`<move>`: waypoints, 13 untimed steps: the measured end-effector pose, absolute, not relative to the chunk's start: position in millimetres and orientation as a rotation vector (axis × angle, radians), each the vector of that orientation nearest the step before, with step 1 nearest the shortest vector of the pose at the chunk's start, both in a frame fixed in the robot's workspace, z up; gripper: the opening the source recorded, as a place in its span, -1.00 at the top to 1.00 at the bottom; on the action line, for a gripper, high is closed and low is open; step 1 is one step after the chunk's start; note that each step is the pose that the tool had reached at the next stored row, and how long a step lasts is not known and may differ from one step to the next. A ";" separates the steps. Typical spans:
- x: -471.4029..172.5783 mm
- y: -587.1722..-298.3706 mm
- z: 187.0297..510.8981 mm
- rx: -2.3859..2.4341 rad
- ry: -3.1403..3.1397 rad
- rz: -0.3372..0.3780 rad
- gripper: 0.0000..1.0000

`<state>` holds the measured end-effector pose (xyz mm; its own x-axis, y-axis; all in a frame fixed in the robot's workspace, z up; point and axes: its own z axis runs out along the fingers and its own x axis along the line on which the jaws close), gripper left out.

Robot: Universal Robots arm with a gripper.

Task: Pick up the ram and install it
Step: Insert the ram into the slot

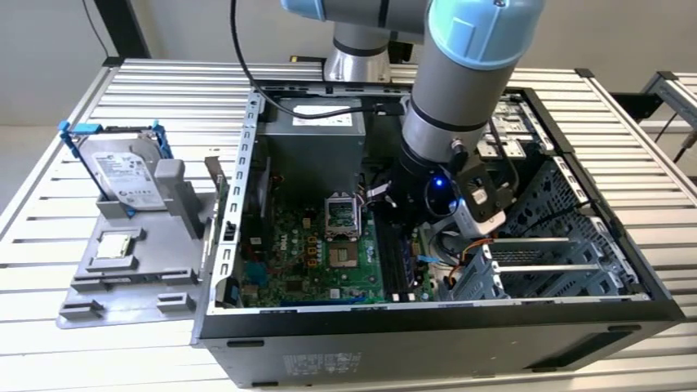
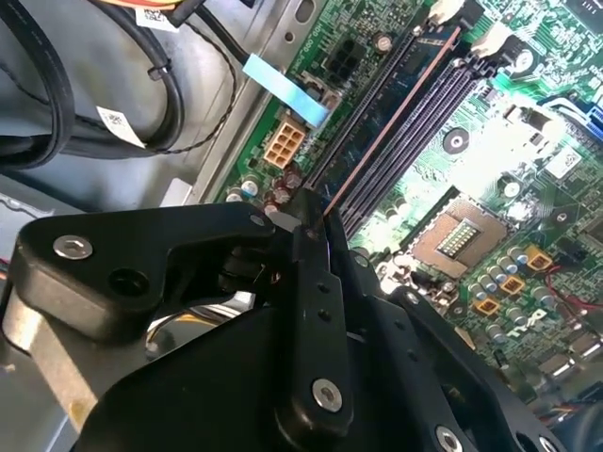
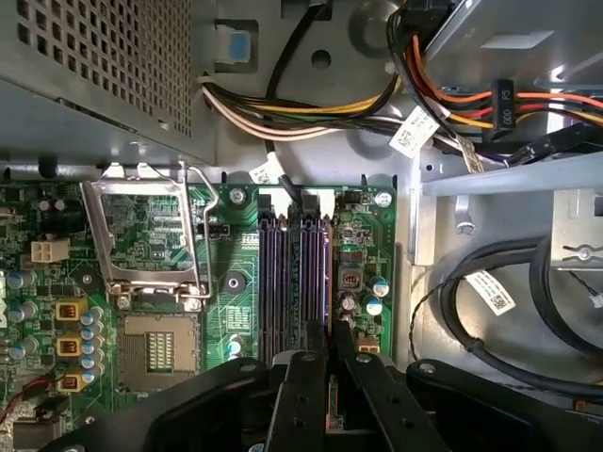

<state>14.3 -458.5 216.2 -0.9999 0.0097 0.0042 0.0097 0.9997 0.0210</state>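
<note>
Exterior view has the arm (image 1: 463, 90) reaching down into the open computer case (image 1: 436, 327) on the slatted worktop (image 1: 65, 359). Second wrist view: pincer (image 2: 316, 226) clamped on the ram (image 2: 377, 132), thin edge-on stick running toward one o'clock, standing in a memory slot (image 3: 325, 273) just beside the processor socket (image 3: 155, 353).

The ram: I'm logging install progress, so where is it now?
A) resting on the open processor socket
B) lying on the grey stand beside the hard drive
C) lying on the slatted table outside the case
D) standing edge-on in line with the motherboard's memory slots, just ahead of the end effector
D: in the second wrist view the ram runs along the memory slots, its near end at the end effector.
</note>
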 end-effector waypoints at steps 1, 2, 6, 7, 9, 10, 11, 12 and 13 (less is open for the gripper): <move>14.5 -458.5 216.0 -0.015 -3.135 -0.033 1.00; 14.7 -458.5 215.7 -0.015 -3.132 -0.033 1.00; 16.0 -458.5 215.1 -0.015 -3.128 -0.033 1.00; 16.9 -458.5 215.1 -0.015 -3.124 -0.033 1.00; 18.1 -458.5 215.0 -0.015 -3.117 -0.033 1.00; 18.6 -458.5 215.0 -0.015 -3.115 -0.032 1.00; 18.8 -458.5 215.0 -0.016 -3.114 -0.031 1.00; 18.7 -458.6 215.0 -0.016 -3.113 -0.030 1.00; 18.8 -458.6 215.0 -0.016 -3.111 -0.029 1.00</move>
<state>18.8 -458.6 215.0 -0.9995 0.0099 0.0304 0.0105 0.9998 0.0185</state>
